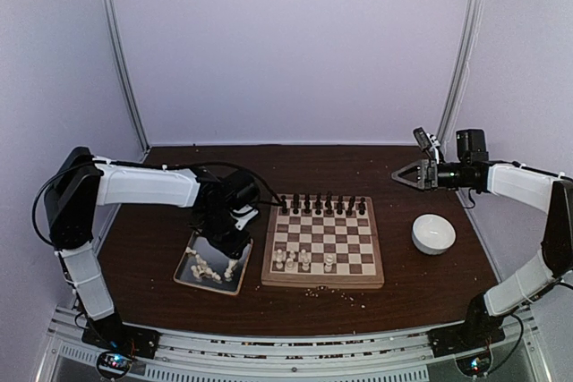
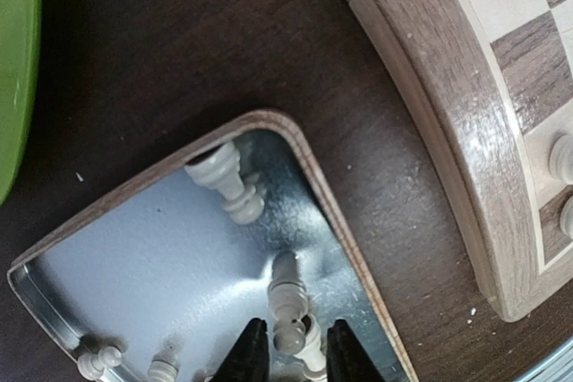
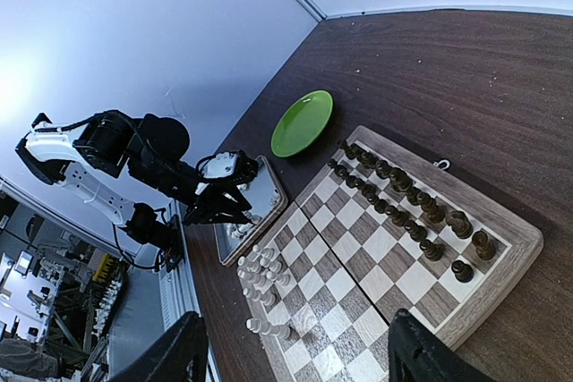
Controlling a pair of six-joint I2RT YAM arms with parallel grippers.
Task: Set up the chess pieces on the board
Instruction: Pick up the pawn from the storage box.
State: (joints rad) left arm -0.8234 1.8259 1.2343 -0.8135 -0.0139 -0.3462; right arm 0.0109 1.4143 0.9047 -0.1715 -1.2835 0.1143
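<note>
Silver tray (image 2: 134, 257) on dark table (image 1: 358, 176); green plate (image 3: 303, 122) near; white bowl (image 1: 433, 233) at right.

The board (image 2: 448, 123) is smooth, satin-finished wood with visible grain. The tray (image 2: 134, 266) to its left has a shiny metal floor and a wood-look rim. The table (image 2: 179, 51) is dark, matt wood grain. The green plate (image 3: 303, 123) looks glossy.

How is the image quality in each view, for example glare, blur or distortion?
Top external: soft, the chess pieces are hard to tell apart. Left wrist: the floor of the metal tray shines pale blue; the board rim looks curved. Right wrist: wide-angle bending of the board edges; the right tool is a dark blur at the bottom.
</note>
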